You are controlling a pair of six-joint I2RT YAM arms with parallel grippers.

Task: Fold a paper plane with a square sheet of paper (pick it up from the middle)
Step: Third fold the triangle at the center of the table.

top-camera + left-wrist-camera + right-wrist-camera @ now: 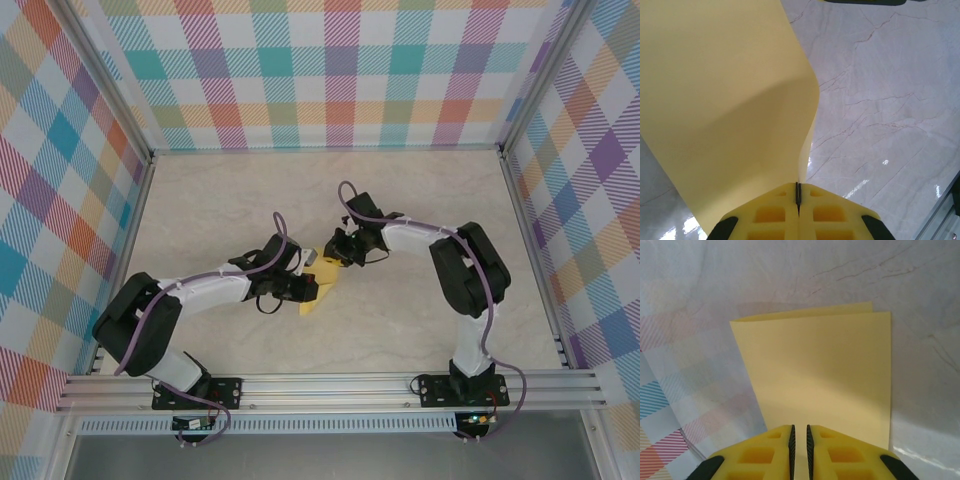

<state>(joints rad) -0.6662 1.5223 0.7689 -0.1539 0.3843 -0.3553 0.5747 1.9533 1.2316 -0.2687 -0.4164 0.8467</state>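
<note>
While the left end effector is pinching the folded square sheet of paper [820, 375] above the desk [420, 330], you are keeping its 2 layers aligned: left end effector [798, 196] clamped, right end effector [799, 440] still closing.

Plain yellow paper [820, 370], checked walls [340, 70]

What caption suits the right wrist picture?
Yellow gripper closing on a folded yellow sheet of paper above a marble-patterned table.
</note>
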